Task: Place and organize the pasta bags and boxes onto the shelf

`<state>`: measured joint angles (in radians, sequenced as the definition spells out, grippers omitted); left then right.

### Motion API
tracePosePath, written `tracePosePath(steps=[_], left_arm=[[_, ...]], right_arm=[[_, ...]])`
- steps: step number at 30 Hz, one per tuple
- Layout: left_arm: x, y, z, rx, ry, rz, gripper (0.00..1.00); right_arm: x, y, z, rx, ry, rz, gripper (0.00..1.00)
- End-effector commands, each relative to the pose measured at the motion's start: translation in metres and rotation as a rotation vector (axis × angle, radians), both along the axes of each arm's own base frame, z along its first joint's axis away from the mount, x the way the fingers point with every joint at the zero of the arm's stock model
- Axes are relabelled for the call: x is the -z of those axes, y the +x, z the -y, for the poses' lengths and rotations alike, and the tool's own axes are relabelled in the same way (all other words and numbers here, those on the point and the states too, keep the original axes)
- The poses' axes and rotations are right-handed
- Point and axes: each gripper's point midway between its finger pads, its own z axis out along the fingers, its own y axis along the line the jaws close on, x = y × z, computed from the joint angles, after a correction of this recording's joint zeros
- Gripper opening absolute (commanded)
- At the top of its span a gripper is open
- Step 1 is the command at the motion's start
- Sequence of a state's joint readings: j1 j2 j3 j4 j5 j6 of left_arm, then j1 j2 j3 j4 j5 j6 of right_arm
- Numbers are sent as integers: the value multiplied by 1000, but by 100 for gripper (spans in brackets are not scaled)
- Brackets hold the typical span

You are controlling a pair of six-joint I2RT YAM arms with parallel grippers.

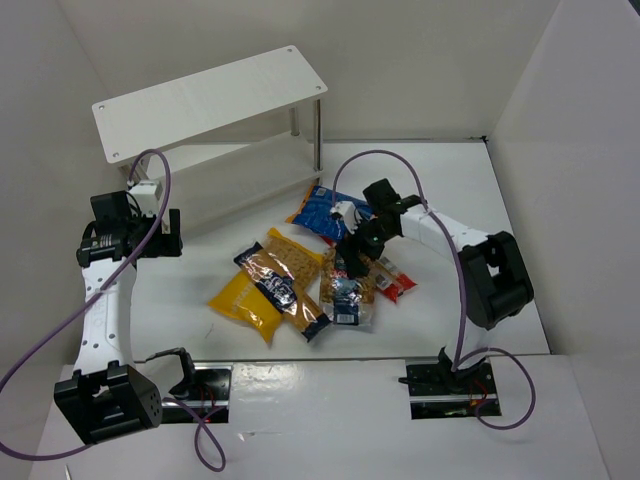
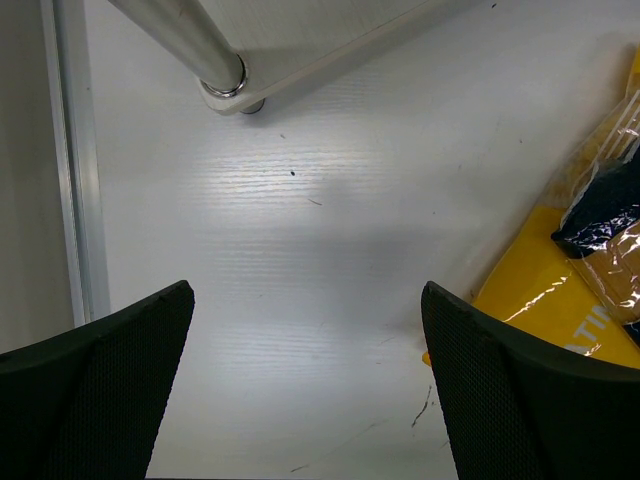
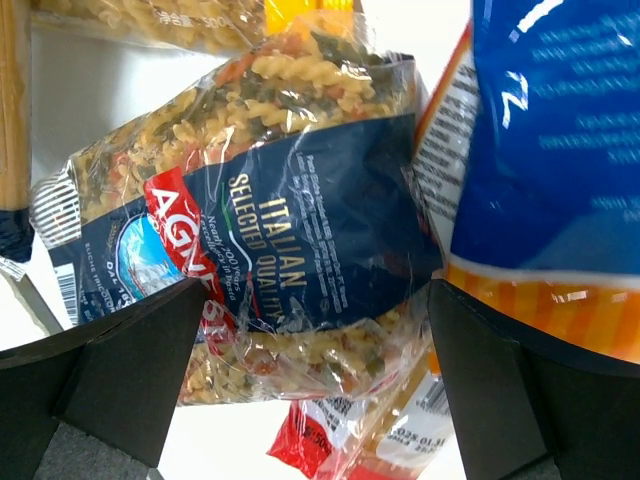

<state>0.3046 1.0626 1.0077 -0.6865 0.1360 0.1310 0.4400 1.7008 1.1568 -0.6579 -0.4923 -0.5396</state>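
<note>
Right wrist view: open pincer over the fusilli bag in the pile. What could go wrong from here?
1. The blue bag overlaps the fusilli bag beside the right pincer; closing may catch both.
2. The red packet seems tucked underneath and could get dragged.
3. The shelf sits far left, likely a long reach for this arm.

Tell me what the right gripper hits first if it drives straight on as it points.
Most likely the clear bag of spiral pasta with the navy label, which lies centred just ahead of the open right gripper. The exact depth is unclear.
</note>
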Motion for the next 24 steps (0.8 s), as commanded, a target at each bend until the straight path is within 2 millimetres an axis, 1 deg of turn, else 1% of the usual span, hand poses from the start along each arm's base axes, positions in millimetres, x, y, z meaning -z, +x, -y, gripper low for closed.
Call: tracePosePath(steps=[1, 2, 3, 4, 5, 6, 7, 8, 9, 10, 11, 12, 13, 14, 15, 16, 17, 18, 20, 21, 22, 23, 24], left_arm=[[-2, 4, 0, 18, 1, 22, 100], [-2, 4, 0, 18, 1, 22, 100], [-2, 4, 0, 18, 1, 22, 100], [-2, 4, 0, 18, 1, 22, 100], [-2, 4, 0, 18, 1, 22, 100], [-2, 4, 0, 18, 1, 22, 100], [-2, 4, 0, 18, 1, 22, 100], [-2, 4, 0, 18, 1, 22, 100], [-2, 4, 2, 25, -5, 24, 100], [-2, 4, 2, 25, -5, 24, 100], [-2, 4, 2, 25, -5, 24, 100], [-2, 5, 3, 31, -11, 26, 100], [-2, 5, 3, 31, -11, 26, 100], [-2, 5, 3, 38, -5, 26, 100], [-2, 5, 5, 45, -12, 28, 100], [-2, 5, 5, 45, -12, 28, 100], [2, 4, 5, 45, -19, 9, 100], [2, 4, 5, 45, -19, 9, 100], [2, 4, 7, 51, -25, 11, 100], [2, 5, 8, 65, -24, 13, 100], [5, 3, 8, 65, -30, -5, 100], [5, 3, 10, 72, -38, -3, 100], [4, 6, 9, 81, -29, -3, 100]], right_arm=[[31, -22, 1, -89, -82, -81, 100], [35, -28, -1, -112, -92, -93, 98], [37, -31, -4, -124, -89, -105, 89], [44, -35, -2, -124, -103, -135, 46], [45, -35, -2, -124, -108, -145, 22], [44, -33, -3, -124, -110, -150, 4], [42, -33, -3, -125, -111, -152, 0], [42, -36, -1, -125, -122, -174, 0], [34, -32, -4, -125, -113, -155, 0], [25, -27, -6, -124, -102, -133, 0], [8, -23, -11, -117, -69, -94, 0], [-4, -21, -12, -117, -57, -69, 0], [-22, -15, -16, -108, -37, -33, 0], [-44, -14, -17, -100, -13, 10, 0], [-60, -11, -18, -99, 5, 46, 0], [-83, -3, -23, -89, 35, 98, 0], [-108, 0, -25, -88, 67, 162, 0], [-131, 5, -28, -69, 98, 201, 0], [-159, 7, -32, -53, 145, 251, 0], [-183, 11, -38, -40, 193, 290, 0], [-197, 12, -39, -31, 213, 315, 0], [-209, 11, -44, -39, 249, 323, 0], [-226, 16, -48, -40, 278, 350, 0]])
